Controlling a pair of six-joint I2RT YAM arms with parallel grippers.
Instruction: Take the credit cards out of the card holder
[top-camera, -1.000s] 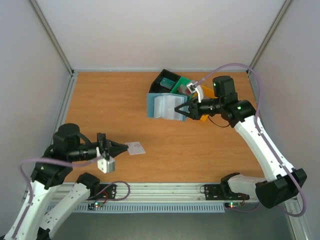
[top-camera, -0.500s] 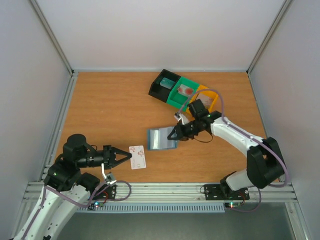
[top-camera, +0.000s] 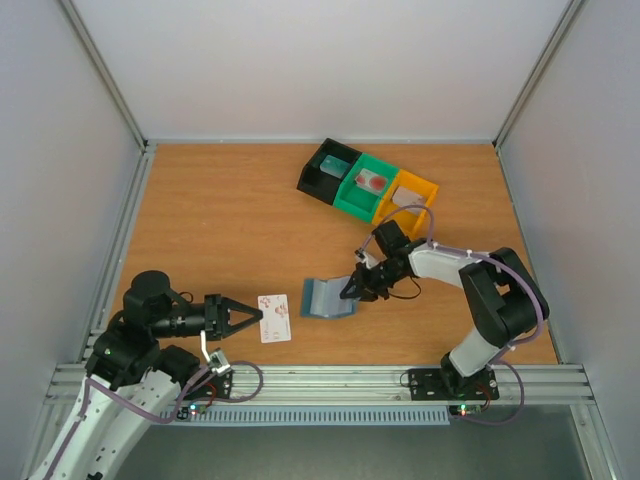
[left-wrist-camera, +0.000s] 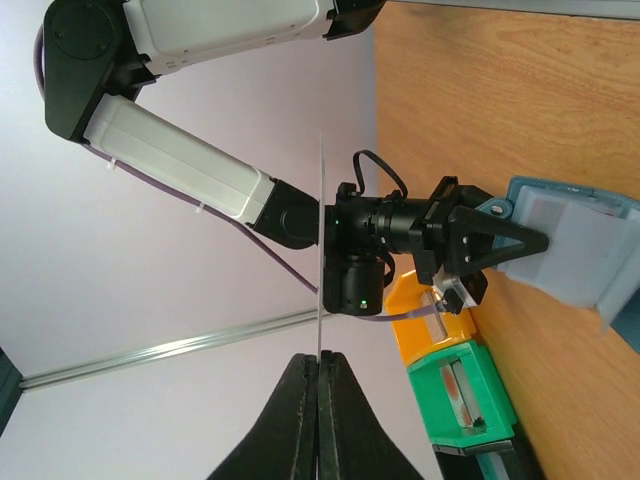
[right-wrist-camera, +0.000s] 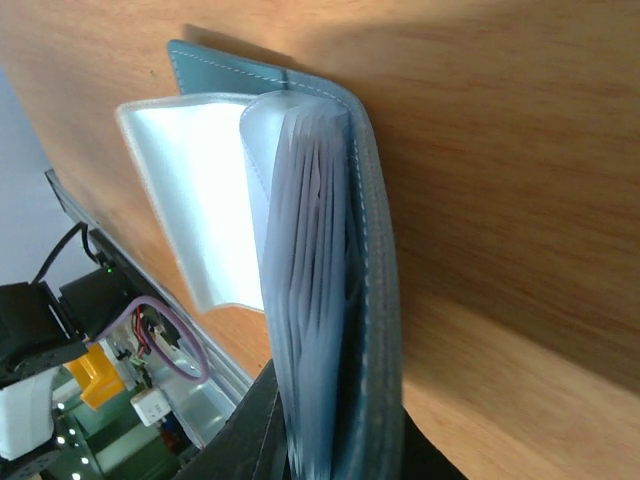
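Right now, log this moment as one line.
left gripper: shut on credit card | right gripper: shut on card holder | card holder: open

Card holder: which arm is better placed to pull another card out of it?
Likely the left: the right gripper grips the card holder. The left gripper must first put down its white card.
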